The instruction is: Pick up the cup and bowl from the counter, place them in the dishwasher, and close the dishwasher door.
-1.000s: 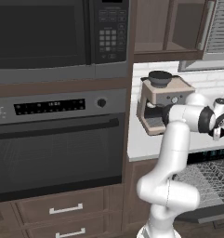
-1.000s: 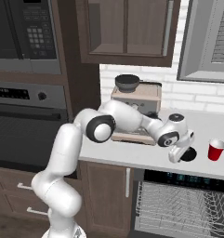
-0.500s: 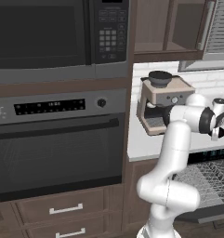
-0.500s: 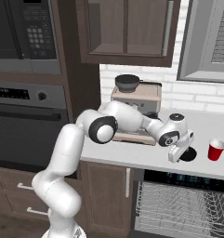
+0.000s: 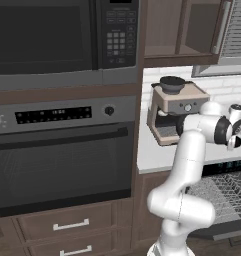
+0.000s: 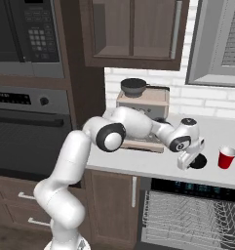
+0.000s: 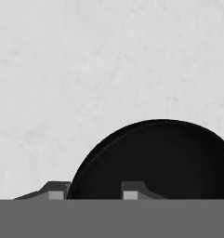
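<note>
The black bowl (image 6: 201,162) sits on the pale counter (image 6: 148,163), and the red cup (image 6: 226,157) stands upright just to its right. My gripper (image 6: 190,161) is down at the bowl's left rim. In the hand view the bowl (image 7: 164,158) is a dark dome on the counter (image 7: 85,69). My gripper (image 7: 95,189) straddles its rim, one fingertip (image 7: 57,189) outside and the other inside, still apart. Below the counter the dishwasher (image 6: 197,215) stands open with its wire rack pulled out. The dishwasher door is lowered open beneath the rack.
A coffee machine (image 6: 141,114) stands on the counter behind my arm, with a dark dish on top. A black oven (image 5: 62,165) and a microwave (image 5: 52,35) fill the wall to the left. Wall cabinets (image 6: 133,29) hang above.
The fingers have drawn closer together around the bowl's rim. The hand has shifted slightly right, towards the bowl. The cup and bowl have not moved.
</note>
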You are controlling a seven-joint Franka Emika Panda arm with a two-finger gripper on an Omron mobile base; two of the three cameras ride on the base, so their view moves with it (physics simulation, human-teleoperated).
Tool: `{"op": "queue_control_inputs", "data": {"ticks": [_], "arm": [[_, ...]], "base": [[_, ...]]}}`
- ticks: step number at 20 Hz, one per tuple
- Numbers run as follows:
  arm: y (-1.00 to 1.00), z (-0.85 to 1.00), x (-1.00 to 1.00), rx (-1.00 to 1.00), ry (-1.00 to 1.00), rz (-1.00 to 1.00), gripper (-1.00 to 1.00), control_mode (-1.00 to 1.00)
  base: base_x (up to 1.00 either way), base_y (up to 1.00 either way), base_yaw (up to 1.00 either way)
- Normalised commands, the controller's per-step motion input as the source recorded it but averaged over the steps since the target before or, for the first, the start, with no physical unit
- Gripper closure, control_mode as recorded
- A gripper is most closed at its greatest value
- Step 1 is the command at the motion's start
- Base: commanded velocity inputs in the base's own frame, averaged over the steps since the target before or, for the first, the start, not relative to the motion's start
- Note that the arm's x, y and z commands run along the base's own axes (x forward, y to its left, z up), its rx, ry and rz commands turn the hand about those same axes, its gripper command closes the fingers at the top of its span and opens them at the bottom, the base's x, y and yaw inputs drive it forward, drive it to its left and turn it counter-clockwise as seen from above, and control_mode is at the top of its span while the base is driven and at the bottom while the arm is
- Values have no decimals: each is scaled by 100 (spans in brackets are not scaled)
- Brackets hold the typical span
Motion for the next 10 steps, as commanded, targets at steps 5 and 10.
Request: {"op": "queue_control_inputs", "data": {"ticks": [5,10], "arm": [[51,-5,-35,-1,-3,-7,100,-100],[40,5,-89,0,-2,-7,100,-100]], "base": [[0,0,0],[0,0,0]]}}
